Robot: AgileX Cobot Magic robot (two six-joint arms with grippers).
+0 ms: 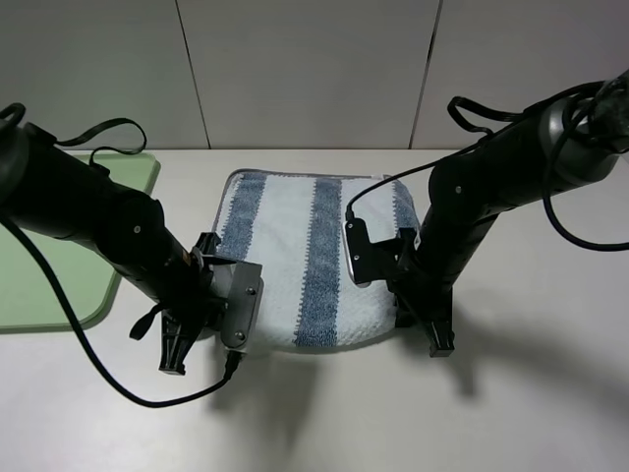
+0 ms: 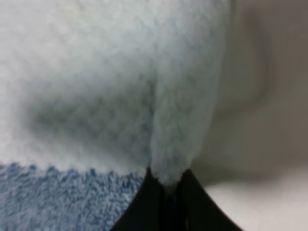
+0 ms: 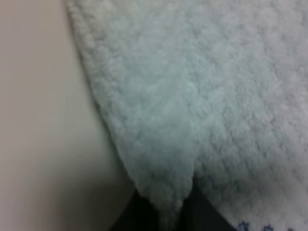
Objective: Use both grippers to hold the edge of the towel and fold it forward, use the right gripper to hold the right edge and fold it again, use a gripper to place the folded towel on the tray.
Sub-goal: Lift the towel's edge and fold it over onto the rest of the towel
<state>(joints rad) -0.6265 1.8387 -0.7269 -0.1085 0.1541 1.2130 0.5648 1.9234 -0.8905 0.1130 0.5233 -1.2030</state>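
You have both near corners of the towel (image 1: 295, 246) in hand. The left gripper (image 2: 166, 190) is closed tight with a ridge of white pile pinched between its black fingers, a blue stripe showing at lower left of its wrist view. The right gripper (image 3: 166, 211) is closed just as tight on a fold of white pile near the bottom of its own view. From the high camera the towel sits in the middle of the frame on the tabletop (image 1: 531, 393), stripes running from near to far. Its grey hem (image 1: 305, 175) shows along the far side, and an arm stands at each near corner. The near border looks thick and rounded, and you cannot tell from here whether the hem is what the fingers hold. The tray (image 1: 59, 265) lies at the left of the frame, well apart from the towel, with nothing visible on the part in view. By the look of it you are at the start: the grasp for the first fold is made, but the cloth lies flat and nothing has gone forward yet. Left to do are carrying the near border forward over the far side, then the right-hand fold, then the placing on the tray.
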